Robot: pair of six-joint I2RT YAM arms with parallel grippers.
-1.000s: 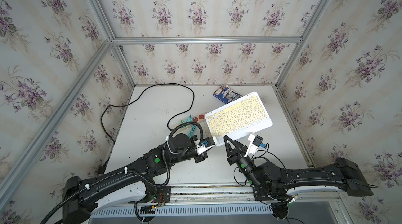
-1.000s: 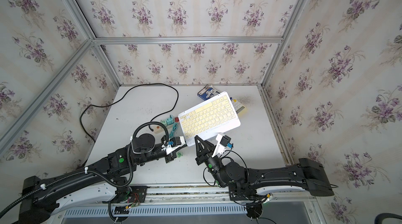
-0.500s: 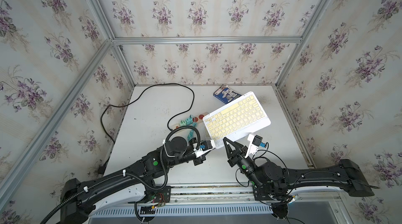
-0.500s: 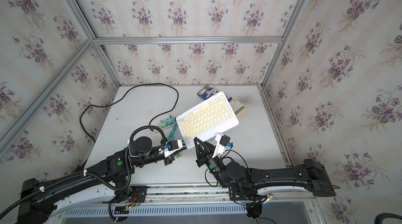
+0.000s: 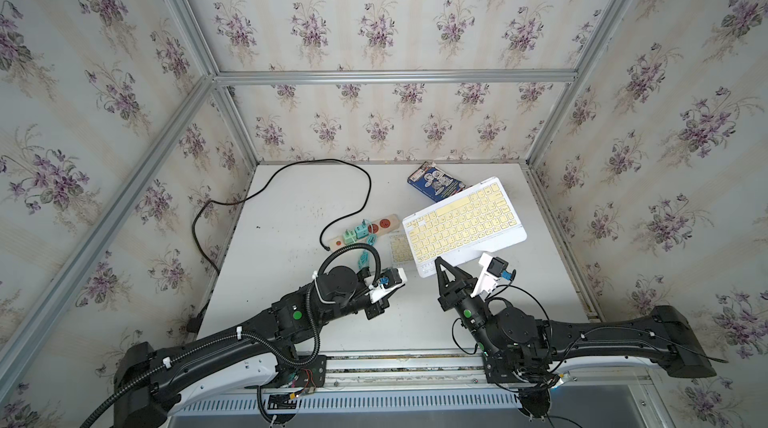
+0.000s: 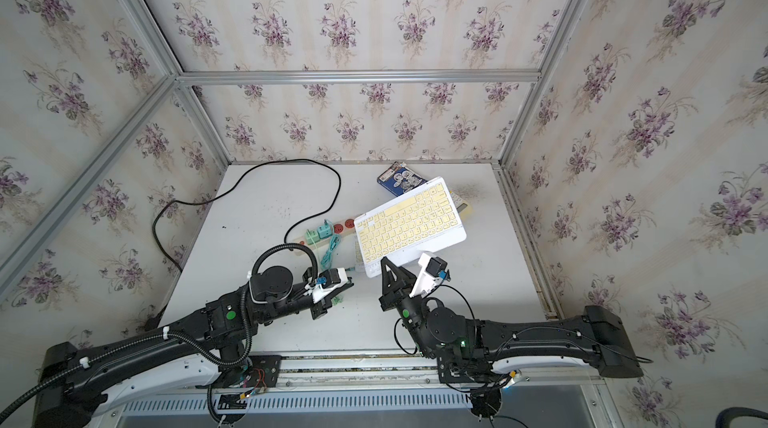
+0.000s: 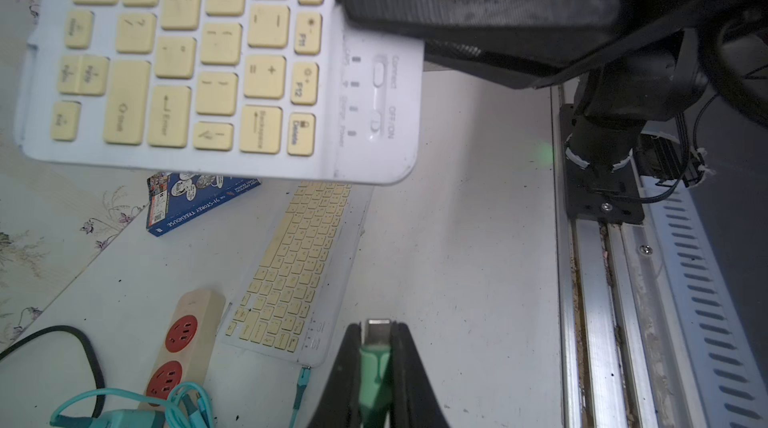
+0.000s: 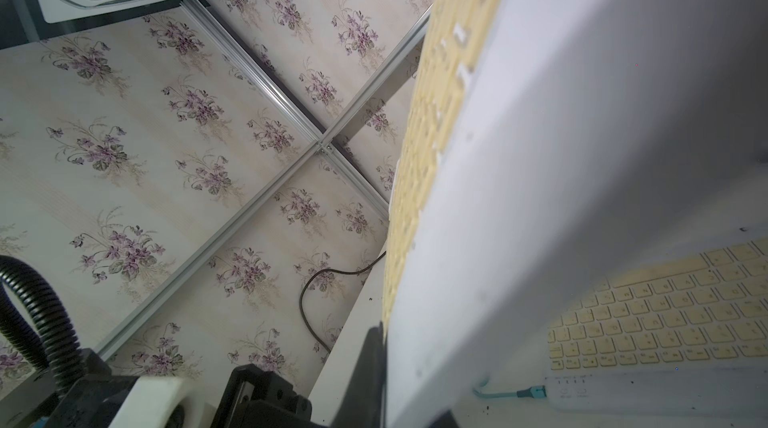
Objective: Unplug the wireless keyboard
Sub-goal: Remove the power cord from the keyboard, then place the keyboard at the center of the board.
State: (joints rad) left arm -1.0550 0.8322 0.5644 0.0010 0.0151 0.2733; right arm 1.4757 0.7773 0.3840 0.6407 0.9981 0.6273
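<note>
**A:** Which step is this?

**B:** The pulling-apart itself, and I judge it nearly over. The right gripper is clamped on the near edge of the keyboard, close to a corner. It holds the keyboard tilted in the air over the right half of the table. The left gripper is closed on a green plug. The plug's metal tip is bare and well apart from the keyboard.

**A:** So it's unplugged?

**B:** It looks so. No cable runs to the held keyboard in any view, though not every edge of it shows.

**A:** And next?

**B:** Probably setting it down and dropping the plug. A second keyboard lies right beneath, so that calls for a level descent onto a bare patch beside it. The left fingers then need to part with the plug clear of the strip.

**A:** What does one view give that another doesn't?

**B:** Only the left wrist view shows the fingers pressed on the plug and its free tip. In both top views the wrist camera covers them. The right wrist view shows a teal cable seated in the second keyboard's edge, and in both top views that keyboard is only a sliver. The top views alone show both arms and how high the keyboard hangs.
</note>
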